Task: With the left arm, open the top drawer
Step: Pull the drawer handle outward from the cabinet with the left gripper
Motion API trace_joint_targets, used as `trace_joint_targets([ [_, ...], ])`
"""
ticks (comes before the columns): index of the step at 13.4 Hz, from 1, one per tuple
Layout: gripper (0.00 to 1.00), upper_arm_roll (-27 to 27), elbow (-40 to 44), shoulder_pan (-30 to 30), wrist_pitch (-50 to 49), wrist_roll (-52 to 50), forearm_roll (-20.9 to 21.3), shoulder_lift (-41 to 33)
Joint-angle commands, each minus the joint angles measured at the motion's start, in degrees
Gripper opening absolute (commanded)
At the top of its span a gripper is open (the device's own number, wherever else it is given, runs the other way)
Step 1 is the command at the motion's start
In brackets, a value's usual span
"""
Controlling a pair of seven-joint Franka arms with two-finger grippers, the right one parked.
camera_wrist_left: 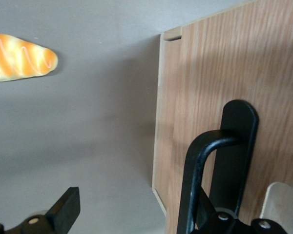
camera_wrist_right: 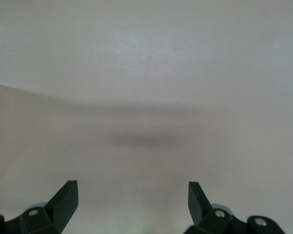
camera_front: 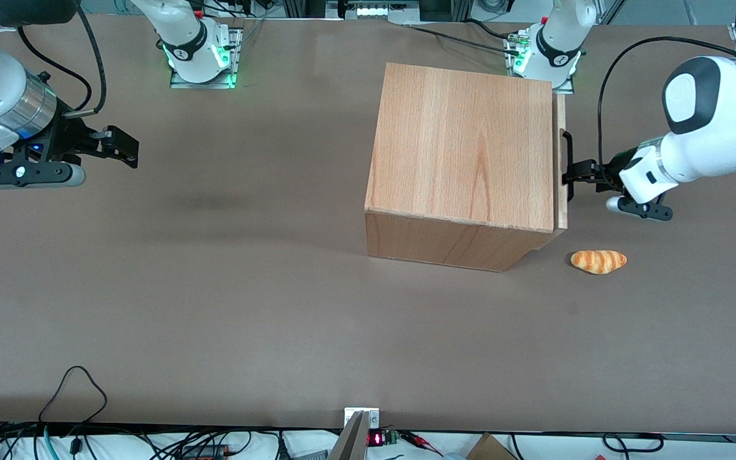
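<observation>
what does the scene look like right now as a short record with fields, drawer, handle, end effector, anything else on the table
cabinet: light-wood box standing on the brown table
top drawer: front panel stands just proud of the cabinet body, barely open
handle: long black bar on the drawer front
end effector: left arm's black end effector at the handle, one finger wide of the bar, so open
other item: bread roll on the table, nearer the front camera than the end effector

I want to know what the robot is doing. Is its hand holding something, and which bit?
The left arm's gripper is at the black handle on the top drawer's front. It is open and not gripping the handle.
</observation>
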Motion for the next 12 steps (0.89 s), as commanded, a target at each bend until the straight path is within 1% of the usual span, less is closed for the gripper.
trace_joint_targets([
  [1,1.0,-0.04,0.15,2.25,0.42,1.2,2.97,-0.13],
  [2,1.0,-0.04,0.24,2.78,0.42,1.2,4.64,-0.13],
  [4,1.0,0.04,0.24,3.4,0.42,0.93,5.18,-0.04],
  [7,1.0,0.04,0.33,5.42,0.42,0.93,7.37,0.13],
  [10,1.0,0.04,0.68,7.79,0.42,0.93,7.55,0.22],
  [12,1.0,0.04,0.77,8.67,0.51,0.85,8.43,0.22],
])
